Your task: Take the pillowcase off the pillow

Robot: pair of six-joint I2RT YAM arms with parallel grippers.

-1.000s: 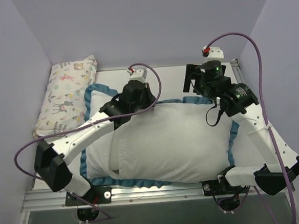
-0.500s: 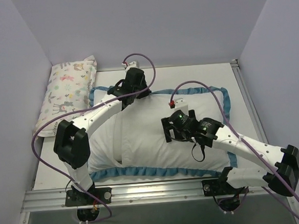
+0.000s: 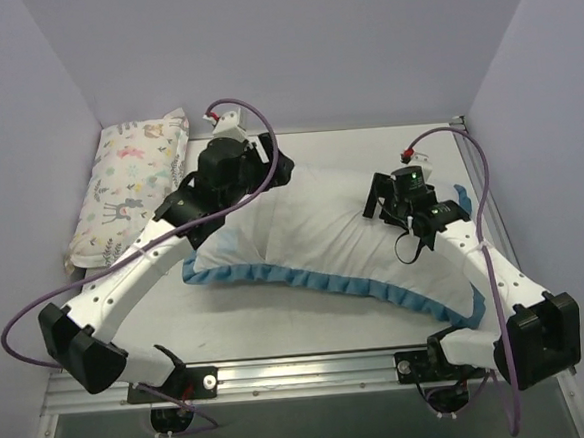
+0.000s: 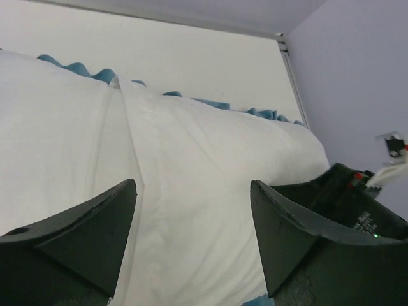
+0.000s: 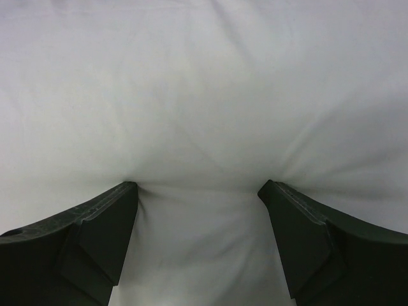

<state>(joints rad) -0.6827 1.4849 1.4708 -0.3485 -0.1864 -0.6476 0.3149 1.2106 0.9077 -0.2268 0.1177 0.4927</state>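
Left gripper [image 4: 191, 188]: jaws apart over the pillow's far left end; shut a moment ago.
Right gripper [image 5: 197, 186]: jaws apart, tips denting white fabric; has shifted right.
Pillow [image 3: 323, 239]: now slants toward the tabletop's near right corner.
Pillowcase [image 3: 316, 280]: blue ruffle along near side.

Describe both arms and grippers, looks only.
Left arm and right arm: white links, black joints and bases. A purple cable with a red-tipped plug loops along each. The left gripper and right gripper have dark, wedge-shaped fingers. A green light glows on the right wrist.
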